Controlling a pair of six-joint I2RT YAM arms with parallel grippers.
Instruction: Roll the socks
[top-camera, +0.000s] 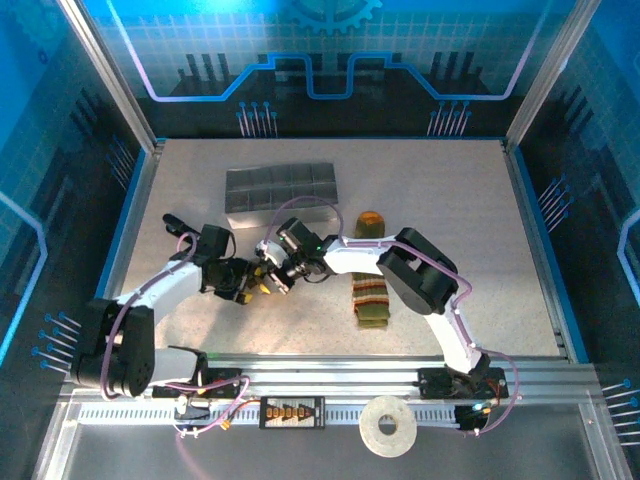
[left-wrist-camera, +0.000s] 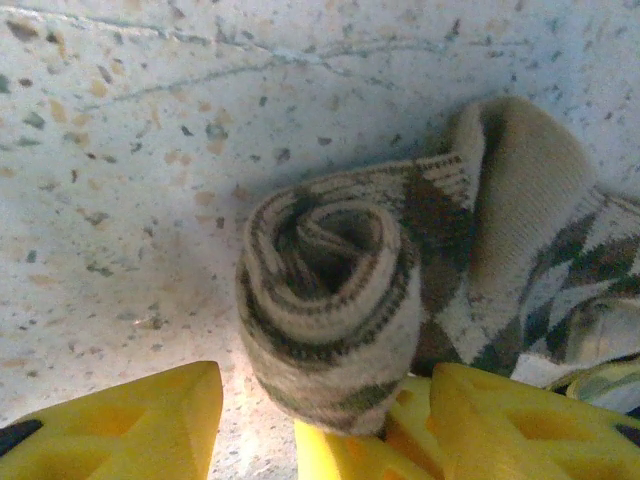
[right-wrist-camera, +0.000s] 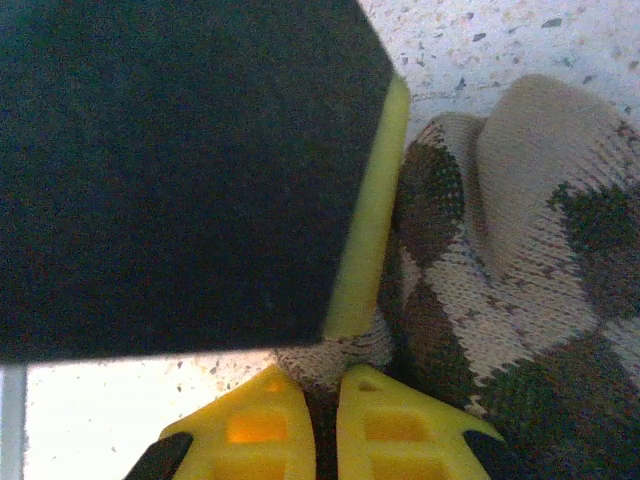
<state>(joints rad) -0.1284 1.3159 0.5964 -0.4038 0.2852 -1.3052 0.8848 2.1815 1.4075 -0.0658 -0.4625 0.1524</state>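
On the speckled table (top-camera: 450, 200), this is how you had things at that moment:

- The grey divided tray (top-camera: 280, 188) sat at the far side, near the middle, well apart from both socks and playing no part in the job.
- The olive green sock (top-camera: 372, 300) lay flat and lengthwise right of centre, with its orange toe pointing far and the right arm crossing over its middle. No part of it was rolled, so by my reckoning you had that whole sock left to do.
- The beige argyle sock (left-wrist-camera: 520, 200) lay left of the table's centre between your two grippers, just left of the green one.
- Your left gripper (left-wrist-camera: 320, 410) had its yellow fingers standing apart on either side of the rolled end. The right-hand finger touched the fabric and the other stood off it, so it was not clamped.
- Your right gripper (right-wrist-camera: 325, 420) had its fingers drawn almost together, and they looked pinched on a fold of the beige argyle sock beside the roll.
- The rolled end (left-wrist-camera: 320, 290) was a tight spiral of a few turns lying on its side, while the heel and leg trailed loose to the right. I would put the first sock about half done: you had to wind in that tail, then repeat on the green one.
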